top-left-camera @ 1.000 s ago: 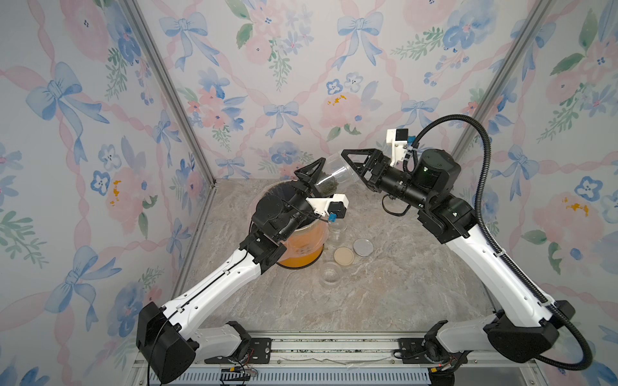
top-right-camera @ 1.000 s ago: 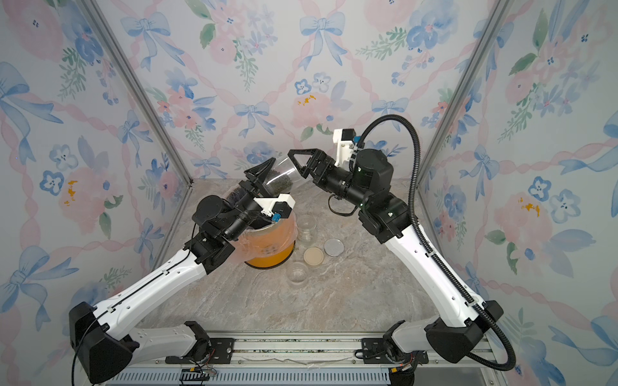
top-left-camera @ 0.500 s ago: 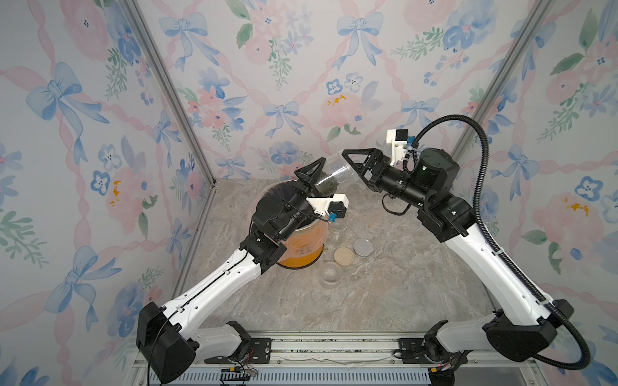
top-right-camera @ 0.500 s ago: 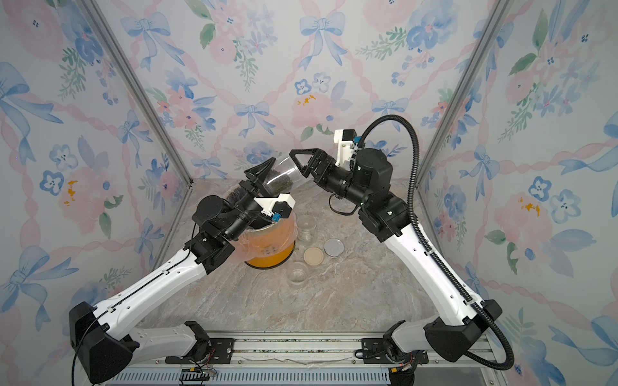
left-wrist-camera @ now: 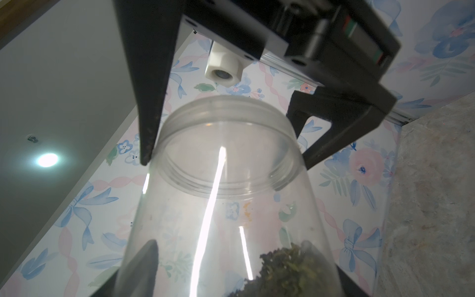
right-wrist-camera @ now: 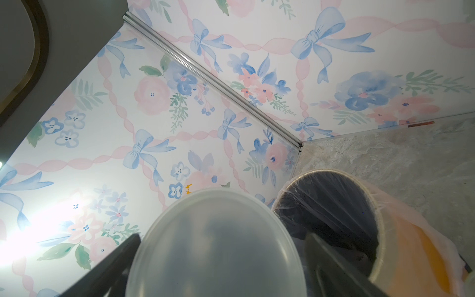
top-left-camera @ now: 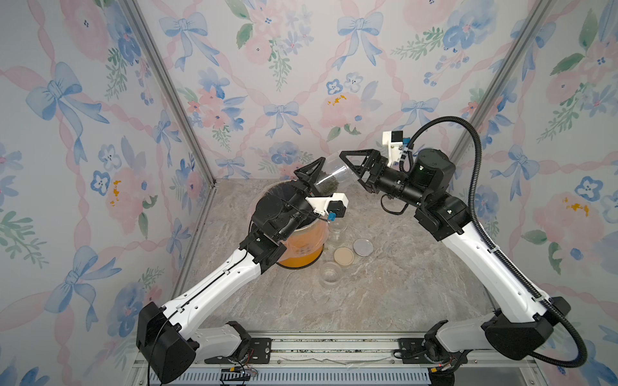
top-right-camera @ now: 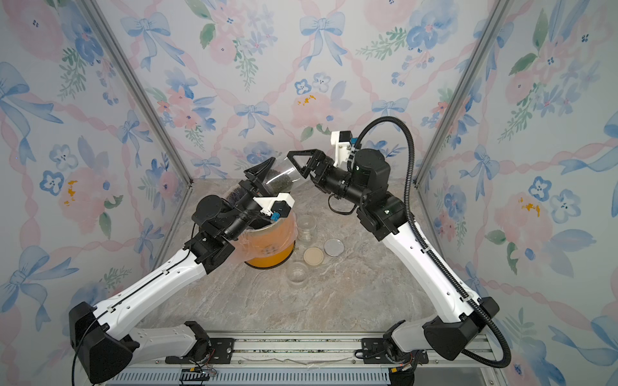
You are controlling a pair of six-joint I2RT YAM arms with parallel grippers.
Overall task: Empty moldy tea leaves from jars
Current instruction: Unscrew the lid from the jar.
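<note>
**Item:** jar (top-left-camera: 335, 173), clear, cyl., smooth-walled, w/ translucent grey lid (right-wrist-camera: 218, 244) on its mouth.

**Location:** in the air over the far rim of the orange bin (top-left-camera: 307, 249). It was tilted, lid end up toward the right arm, base low.

**Contents:** tea leaves (top-left-camera: 328, 185), a dark olive clump pooled at the low end. They filled a small share of the vol.

**Handling (est.):**
- Light, prob. thin plastic.
- Slippery on the wall and likely to flex under a hard squeeze, but not brittle.
- Leaves loose & crumbly. They would slide w/ any change of tilt and pour once the mouth was opened and turned down.
- Best hold: across the mid-body for one arm, the lid's edge for the other.

**Holder 1, left gripper (top-left-camera: 317, 181):** fingers clamped on the jar's lower body, one each side, carrying its whole wt.

**Holder 2, right gripper (left-wrist-camera: 226, 162):** jaws spread very wide, straddling the lid. In the left wrist view one finger touched the lid's edge and the other sat just beside it. Whether they pinched it or merely flanked it could not be told.

**Also on tabletop (top-left-camera: 384, 294):**
- back jar (top-left-camera: 337, 230), just beside the bin, open, no dark mass inside.
- front jar (top-left-camera: 329, 274), nearer the rig, the same.
- beige lid (top-left-camera: 343, 256) & silver lid (top-left-camera: 363, 247), lying flat near both jars.
</note>
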